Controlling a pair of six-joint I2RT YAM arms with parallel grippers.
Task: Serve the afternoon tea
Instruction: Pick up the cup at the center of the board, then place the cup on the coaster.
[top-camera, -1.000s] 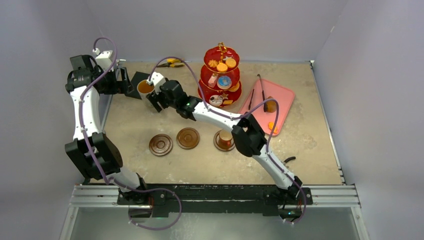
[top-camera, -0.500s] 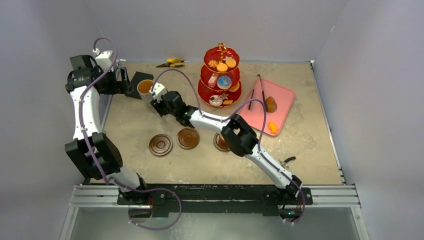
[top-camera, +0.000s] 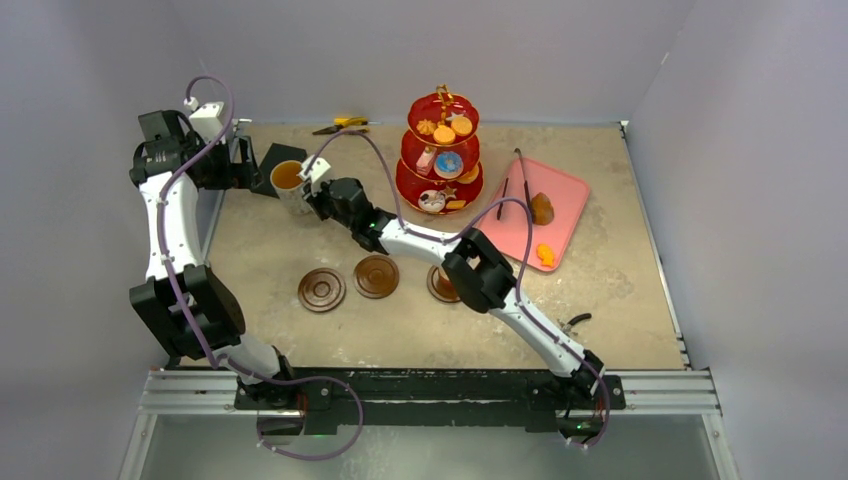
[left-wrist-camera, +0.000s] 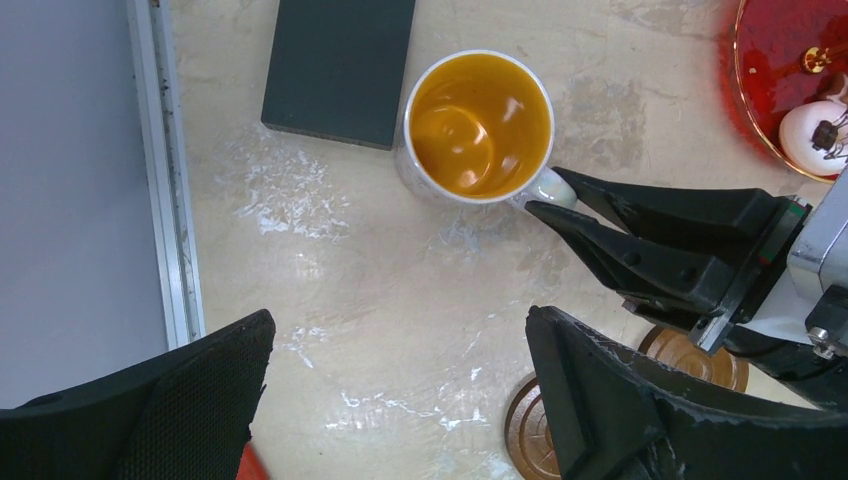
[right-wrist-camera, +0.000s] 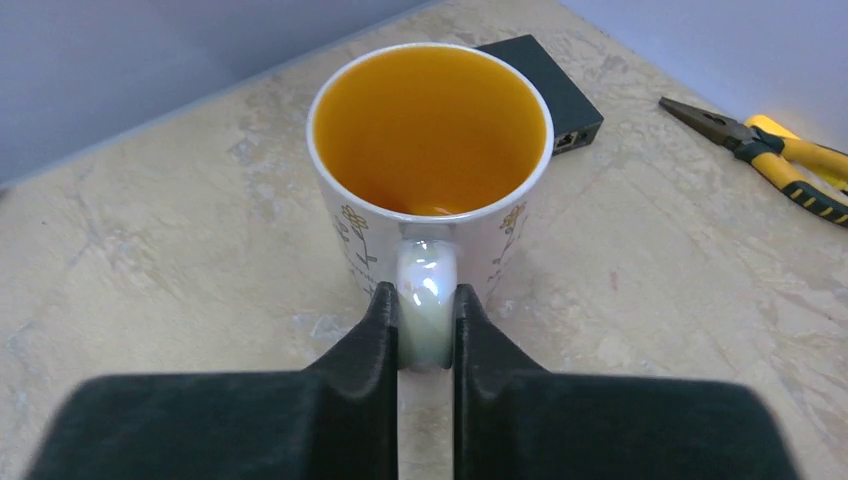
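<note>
Right wrist: upright mug (right-wrist-camera: 430, 160), handle toward camera, pinched by right claw (right-wrist-camera: 425, 305); left claw (left-wrist-camera: 400, 330) spread, empty.

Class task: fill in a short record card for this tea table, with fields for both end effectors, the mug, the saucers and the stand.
Right end effector: shut on the handle of the white mug
Left end effector: open, empty, hovering beside the mug
Mug: upright on the table, empty, amber inside, black box beside it
Saucers: two bare, a third partly hidden by the right arm
Stand: red, three tiers, pastries on it, behind the saucers
</note>
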